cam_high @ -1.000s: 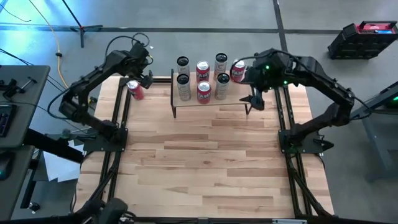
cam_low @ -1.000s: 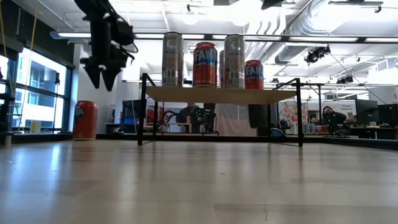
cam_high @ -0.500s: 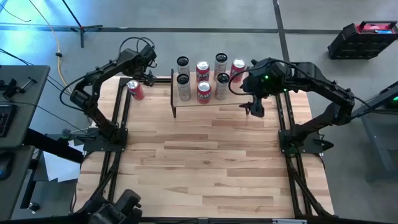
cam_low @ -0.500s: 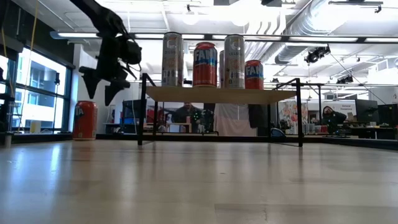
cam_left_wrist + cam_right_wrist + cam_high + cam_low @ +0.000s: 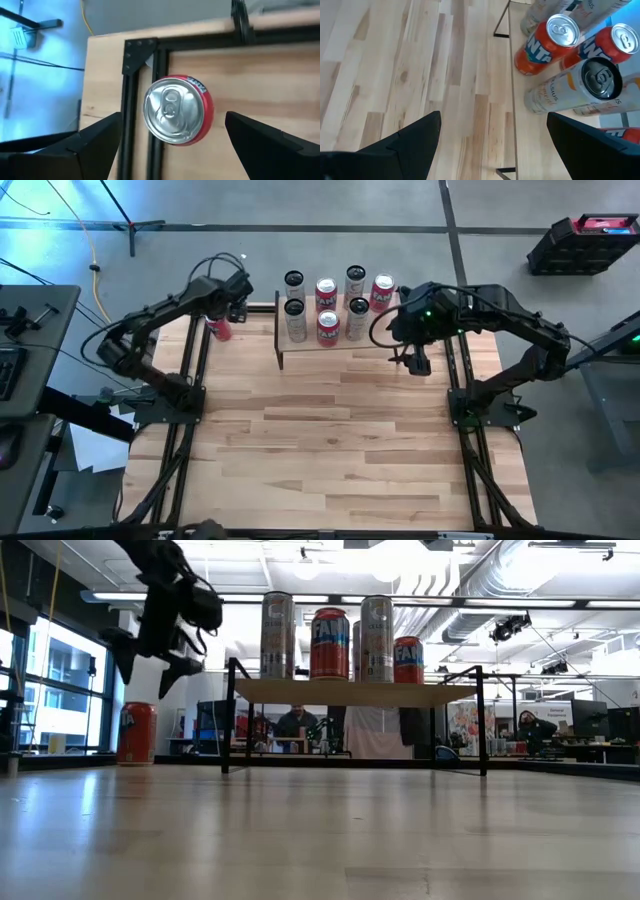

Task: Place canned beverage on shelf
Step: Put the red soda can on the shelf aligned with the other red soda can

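Observation:
A red can stands upright on its base at the table's far left corner, beside the black frame rail. My left gripper hovers above it, open, one finger on either side of the can's top and not touching it. The shelf stands at the far middle with several cans on its plank. My right gripper hangs open and empty off the shelf's right end, above the table.
Black frame rails run along the table's left and right sides. Bare wooden table stretches from the shelf to the near edge. In the low view, people sit in the room beyond the table.
My left gripper has rolled about its own axis and shifted a little toward the table's left, so it now sits over the red can with its fingers spread either side. My right gripper has swung slightly toward the near edge, off the shelf's right end. The cans have not moved.

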Controlling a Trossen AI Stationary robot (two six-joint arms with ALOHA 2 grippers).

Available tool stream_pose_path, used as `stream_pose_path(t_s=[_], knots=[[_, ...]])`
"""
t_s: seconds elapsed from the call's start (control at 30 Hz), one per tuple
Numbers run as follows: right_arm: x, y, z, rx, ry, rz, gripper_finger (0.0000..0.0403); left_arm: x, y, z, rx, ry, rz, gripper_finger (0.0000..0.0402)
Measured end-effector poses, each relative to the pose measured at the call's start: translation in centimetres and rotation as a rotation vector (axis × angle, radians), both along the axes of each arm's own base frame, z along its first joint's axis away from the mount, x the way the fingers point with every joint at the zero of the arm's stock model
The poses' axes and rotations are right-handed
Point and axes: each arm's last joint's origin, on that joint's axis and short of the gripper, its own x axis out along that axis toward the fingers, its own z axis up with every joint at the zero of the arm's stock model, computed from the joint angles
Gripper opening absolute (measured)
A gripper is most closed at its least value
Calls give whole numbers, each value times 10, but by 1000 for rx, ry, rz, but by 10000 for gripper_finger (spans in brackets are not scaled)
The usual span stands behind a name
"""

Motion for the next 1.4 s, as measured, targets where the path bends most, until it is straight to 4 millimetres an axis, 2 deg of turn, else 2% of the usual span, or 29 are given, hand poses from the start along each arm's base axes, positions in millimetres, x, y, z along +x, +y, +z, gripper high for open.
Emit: stream_pose_path(t_s=[0.17, 0.3, 0.4, 0.67, 1.0, 1.4], knots=[[-1, 3, -1, 4, 17, 9, 348, -8, -24, -7, 167, -129, 84, 344], [-1, 6, -1, 11, 22, 16, 348, -12, -29, -15, 296, -298, 120, 344], [-1, 8, -1, 12, 22, 24, 348, -17, -31, -22, 355, -349, 147, 344], [0, 11, -1, 16, 21, 30, 348, -28, -39, -54, 435, -282, 267, 344], [-1, 11, -2, 20, 28, 27, 348, -28, -36, -67, 513, -295, 256, 344], [-1, 11, -2, 29, 31, 29, 348, -34, -40, -94, 600, -355, 278, 344]])
